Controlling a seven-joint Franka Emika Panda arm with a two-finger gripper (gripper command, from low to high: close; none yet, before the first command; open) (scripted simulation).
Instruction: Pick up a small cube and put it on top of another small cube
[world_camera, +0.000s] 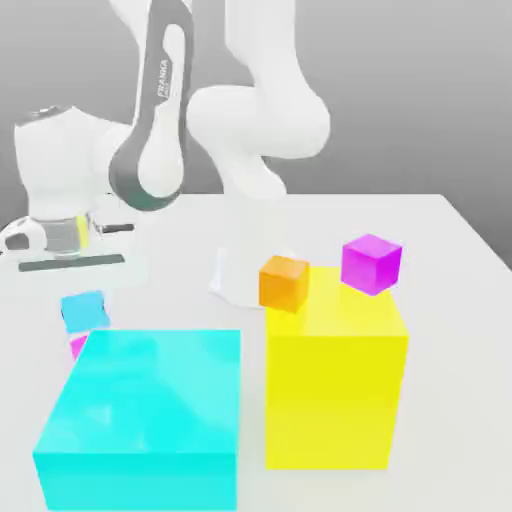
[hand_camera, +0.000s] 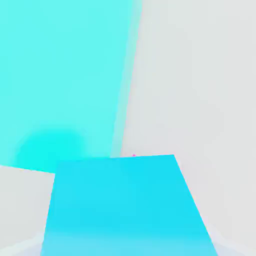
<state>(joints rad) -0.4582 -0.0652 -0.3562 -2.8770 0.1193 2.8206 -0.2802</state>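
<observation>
Can't tell the grip state of the hand (world_camera: 62, 238). It hangs at the exterior view's left, and the sky-blue cube (world_camera: 82, 310) lies just below it and slightly nearer. The blue cube looks to hang just above the pink cube (world_camera: 76, 346), which is a sliver behind the big cyan block (world_camera: 140, 415) at its far left corner. It's a cube, so no long axis. My call: line up the blue cube and lower it onto the pink one.

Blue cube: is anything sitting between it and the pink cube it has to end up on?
Nothing visible does. In the exterior view the small blue cube hangs just above the pink cube, whose corner peeks out beneath it, behind the large cyan block.
</observation>
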